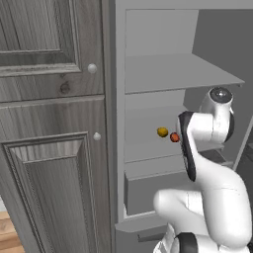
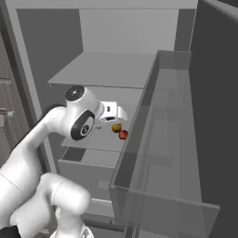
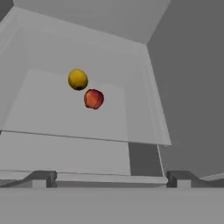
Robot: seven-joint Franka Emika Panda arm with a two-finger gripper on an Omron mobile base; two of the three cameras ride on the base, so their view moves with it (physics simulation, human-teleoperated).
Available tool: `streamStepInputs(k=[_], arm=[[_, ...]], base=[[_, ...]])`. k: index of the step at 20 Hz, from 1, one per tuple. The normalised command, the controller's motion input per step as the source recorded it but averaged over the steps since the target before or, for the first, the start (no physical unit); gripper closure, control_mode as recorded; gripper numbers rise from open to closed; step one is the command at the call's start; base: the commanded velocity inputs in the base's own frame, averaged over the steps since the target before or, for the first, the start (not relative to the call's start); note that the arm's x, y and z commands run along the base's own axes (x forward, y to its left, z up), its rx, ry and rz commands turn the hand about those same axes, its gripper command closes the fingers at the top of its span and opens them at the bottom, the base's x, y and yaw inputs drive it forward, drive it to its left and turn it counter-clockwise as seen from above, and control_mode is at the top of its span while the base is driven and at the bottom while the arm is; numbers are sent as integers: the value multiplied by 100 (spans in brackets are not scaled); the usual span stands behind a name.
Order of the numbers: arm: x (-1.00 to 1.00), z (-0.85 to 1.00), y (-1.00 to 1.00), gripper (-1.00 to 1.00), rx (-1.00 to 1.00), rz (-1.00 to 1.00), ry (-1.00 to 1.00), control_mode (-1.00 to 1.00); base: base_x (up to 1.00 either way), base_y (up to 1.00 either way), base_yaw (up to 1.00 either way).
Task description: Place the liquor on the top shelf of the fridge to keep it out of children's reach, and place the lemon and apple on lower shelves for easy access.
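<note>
**Yellow and red fruit sit on a lower shelf; no bottle to grip here**

Yellow-orange and glossy red, the lemon and the apple rest side by side, touching or nearly so, on one of the lower shelves, left of centre in the hand view. In the left base view you find them at mid-frame inside the fridge, below the top shelf, which lies bare in the upper half.

Your claw stands wide open with nothing between its tips, which rise at the bottom of the hand view, well apart from the fruit.

Both fruits look small, round and light; expect them to roll on that flat slab if nudged, so close across the widest part, centred. The apple's gloss suggests a slippery skin. The liquor would likely be heavier and fragile: take it around the squat body, not the thin neck. Where the bottle stands now, you cannot tell from these views.
</note>
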Motion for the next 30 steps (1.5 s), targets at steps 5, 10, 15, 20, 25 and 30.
streamStepInputs(k=[5,10,15,20,25,30], arm=[[-60,-36,20,-100,0,4,-7,-100],[-34,-17,28,-100,0,2,-9,-100],[-47,34,34,-100,0,0,2,-100],[-49,58,27,-100,1,0,5,-100],[-49,35,24,-100,8,0,1,-100],[-30,2,1,-100,21,0,-3,-100]], base=[[0,0,0],[0,0,0],[0,0,0],[0,0,0],[0,0,0],[0,0,0]])
